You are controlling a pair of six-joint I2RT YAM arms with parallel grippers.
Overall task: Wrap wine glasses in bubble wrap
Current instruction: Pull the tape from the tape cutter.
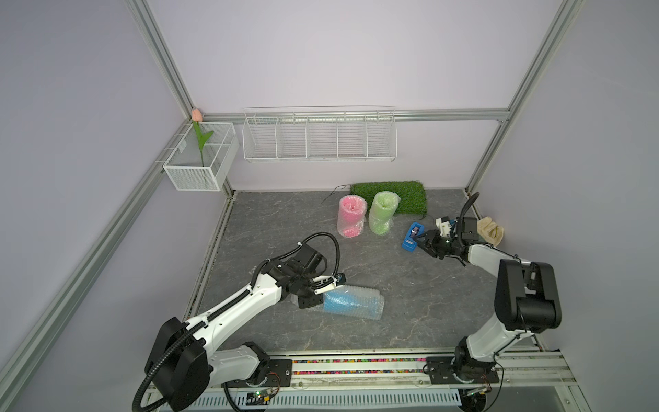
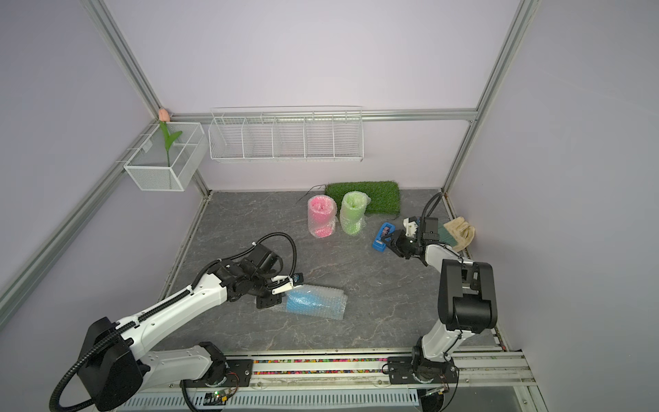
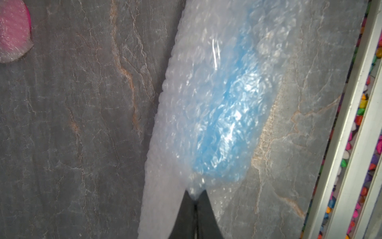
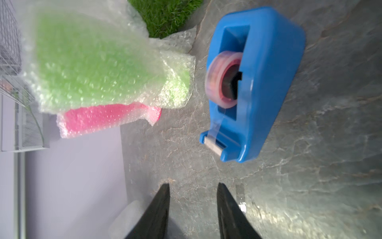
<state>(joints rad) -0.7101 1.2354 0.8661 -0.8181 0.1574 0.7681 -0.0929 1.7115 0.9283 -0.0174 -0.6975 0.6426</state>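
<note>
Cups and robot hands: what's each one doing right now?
blue goblet: lying down, wrapped in bubble wrap
pink goblet: standing, wrapped
green goblet: standing, wrapped
tape dispenser: upright, roll loaded
left gripper: shut on bubble wrap at the blue goblet's end
right gripper: open, near tape dispenser

Lilac walls (image 1: 356, 53) carry a white wire rack (image 1: 319, 137) above grey veined floor (image 1: 428, 303).
</note>
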